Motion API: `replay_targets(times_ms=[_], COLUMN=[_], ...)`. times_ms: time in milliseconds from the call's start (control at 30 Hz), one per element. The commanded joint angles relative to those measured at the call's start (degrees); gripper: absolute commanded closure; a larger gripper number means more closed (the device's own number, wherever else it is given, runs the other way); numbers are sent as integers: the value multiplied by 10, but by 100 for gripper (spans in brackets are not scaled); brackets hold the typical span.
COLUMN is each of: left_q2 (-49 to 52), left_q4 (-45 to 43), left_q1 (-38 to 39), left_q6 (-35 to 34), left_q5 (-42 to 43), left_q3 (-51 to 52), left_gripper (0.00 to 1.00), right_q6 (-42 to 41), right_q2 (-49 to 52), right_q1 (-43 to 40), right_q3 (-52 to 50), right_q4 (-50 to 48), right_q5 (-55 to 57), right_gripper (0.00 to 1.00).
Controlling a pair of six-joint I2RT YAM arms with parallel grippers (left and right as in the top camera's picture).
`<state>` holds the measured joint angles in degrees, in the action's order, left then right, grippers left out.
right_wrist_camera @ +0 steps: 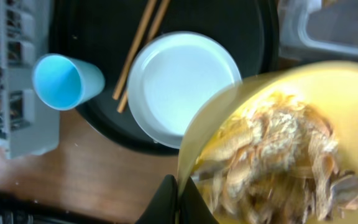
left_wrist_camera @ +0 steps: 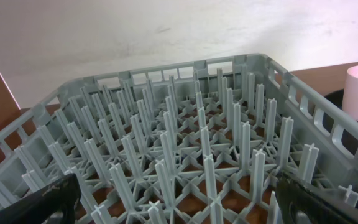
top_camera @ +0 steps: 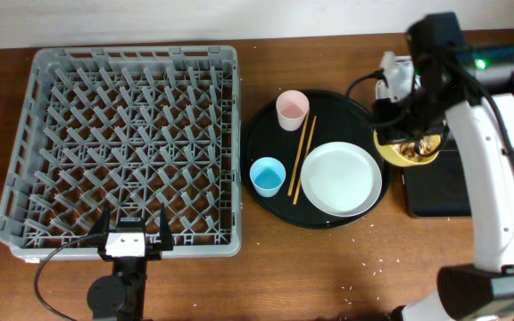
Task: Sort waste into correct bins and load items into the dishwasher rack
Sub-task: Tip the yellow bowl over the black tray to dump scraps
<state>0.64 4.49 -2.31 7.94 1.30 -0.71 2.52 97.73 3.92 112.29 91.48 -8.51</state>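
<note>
Fingers (right_wrist_camera: 166, 200) of the right arm pinch the rim of the yellow round bowl (right_wrist_camera: 272, 93), which holds the brownish crumbly food scraps (right_wrist_camera: 278, 168). In the overhead view the bowl hangs off the bench, at the right edge of the large round black tray (top_camera: 266, 201) and just beside the shallow black rectangular tray (top_camera: 440, 187). Left-arm fingers (left_wrist_camera: 42, 205) are spread and hold nothing, at the near wall of the large grey plastic dishwasher rack (top_camera: 123, 143).

Hazards, as judged:
- Tipping before the bowl is fully over a bin would drop scraps onto the pale grey round plate (top_camera: 339, 178) or the bench
- A one-sided rim pinch may let the bowl swing or slip as it rotates

Surface: brown wooden bench (top_camera: 328, 276), with pale specks (top_camera: 382, 263) near the front. Room: a plain pale wall behind the rack
</note>
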Motion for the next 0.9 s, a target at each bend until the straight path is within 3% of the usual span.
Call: replay_targets(times_ms=[0, 333, 533, 867], left_q2=[-3, -3, -3, -3], left_q4=[2, 2, 2, 2], left_q1=[3, 3, 3, 3], left_q6=[8, 8, 8, 8], left_q5=[-1, -1, -1, -1], left_q3=[2, 2, 2, 2], left_gripper=[0, 0, 0, 0], right_q6=[49, 169, 271, 277], right_q2=[-19, -19, -19, -18], right_q1=[-44, -279, -433, -563], right_q3=[-100, -282, -339, -495], right_q4=[-51, -204, -210, -382], right_q5=[-74, -384, -528, -735], right_gripper=[96, 96, 96, 96])
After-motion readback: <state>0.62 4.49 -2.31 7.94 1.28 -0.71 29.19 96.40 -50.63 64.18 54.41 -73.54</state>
